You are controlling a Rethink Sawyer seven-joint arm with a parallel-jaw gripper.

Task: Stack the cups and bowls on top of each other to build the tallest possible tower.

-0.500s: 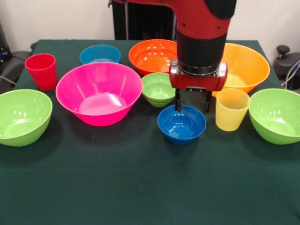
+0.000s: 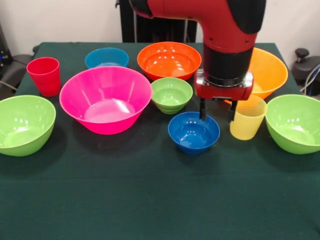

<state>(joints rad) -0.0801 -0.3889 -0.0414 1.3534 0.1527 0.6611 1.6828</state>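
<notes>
While shifting: the tool (image 2: 218, 113), fingers spread and empty, is sliding off the dark blue bowl (image 2: 194, 132).
Heading: it is nearing the yellow cup (image 2: 247, 118), likely the tower's base.

- Ribbed pale yellow plastic cup (image 2: 247, 125): upright, between the small glossy dark blue bowl (image 2: 193, 131) and a lime green bowl (image 2: 294, 123).
- Red plastic cup (image 2: 44, 75): upright, far left.
- Big pink bowl (image 2: 105, 98): centre-left, beside another lime green bowl (image 2: 25, 124).
- Small green bowl (image 2: 171, 94): middle.
- Light blue bowl (image 2: 106, 57), orange-red bowl (image 2: 169, 59), yellow-orange bowl (image 2: 268, 71): back row.
- Nothing stacked.
</notes>
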